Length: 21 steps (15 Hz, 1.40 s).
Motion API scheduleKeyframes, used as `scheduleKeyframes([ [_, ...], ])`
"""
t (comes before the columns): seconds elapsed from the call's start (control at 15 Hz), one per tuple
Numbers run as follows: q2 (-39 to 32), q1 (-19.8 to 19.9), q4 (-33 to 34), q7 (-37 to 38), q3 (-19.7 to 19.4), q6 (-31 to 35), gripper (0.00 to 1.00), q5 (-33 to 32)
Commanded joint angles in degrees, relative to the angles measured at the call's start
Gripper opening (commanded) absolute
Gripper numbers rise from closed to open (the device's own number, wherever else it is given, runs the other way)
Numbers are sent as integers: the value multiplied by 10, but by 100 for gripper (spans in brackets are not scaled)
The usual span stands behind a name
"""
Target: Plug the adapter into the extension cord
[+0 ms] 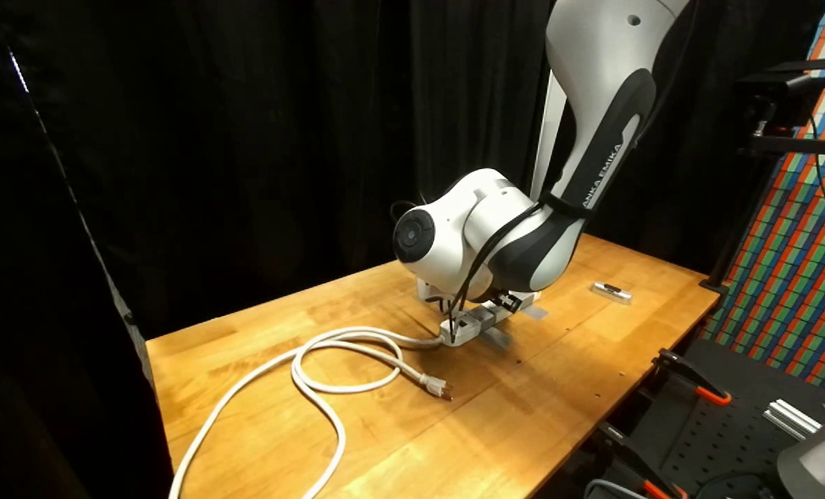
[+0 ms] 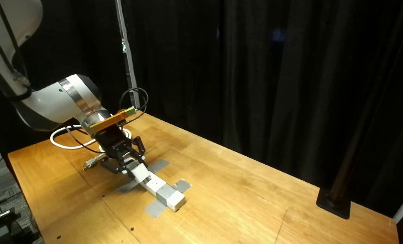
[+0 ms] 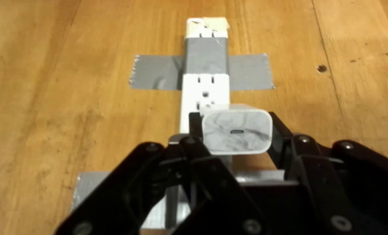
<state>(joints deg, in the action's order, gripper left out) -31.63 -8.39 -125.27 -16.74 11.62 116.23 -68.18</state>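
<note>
The white adapter (image 3: 237, 145) has a marbled end face with a small slot, seen in the wrist view. My gripper (image 3: 237, 132) is shut on it, one finger (image 3: 195, 124) on each side. Below lies the extension cord (image 3: 205, 86), a white power strip with dark sockets, taped flat to the table. In the wrist view the adapter covers part of the strip and sits off to the right of its midline. In an exterior view the adapter (image 2: 140, 173) is tilted just over the strip (image 2: 155, 184). Its prongs are hidden, so contact with a socket cannot be told.
Grey tape (image 3: 251, 71) crosses the strip onto the wooden table (image 1: 509, 423). The white cable (image 1: 340, 423) loops over the table, its loose plug (image 1: 435, 385) near the strip. A small silver and dark object (image 1: 612, 292) lies farther off. A black stand base (image 2: 333, 203) occupies a corner.
</note>
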Motion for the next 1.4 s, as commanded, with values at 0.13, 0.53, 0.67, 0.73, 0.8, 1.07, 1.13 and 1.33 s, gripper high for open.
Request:
scheduleKeyframes([
  [0.13, -26, -14, -11, 13, 16, 6, 23, 62],
  [0.53, 15, 7, 19, 36, 9, 22, 23, 90],
  [0.67, 45, 26, 24, 24, 11, 34, 23, 146],
  [0.73, 65, 37, 23, 9, 13, 40, 23, 178],
  [0.8, 82, 45, 25, 0, 13, 50, 23, 207],
  [1.07, 151, 82, 14, -83, 8, 106, 23, 353],
  [1.13, 165, 90, 7, -106, 6, 130, 23, 386],
  [1.33, 188, 111, -19, -187, 0, 205, 23, 492],
])
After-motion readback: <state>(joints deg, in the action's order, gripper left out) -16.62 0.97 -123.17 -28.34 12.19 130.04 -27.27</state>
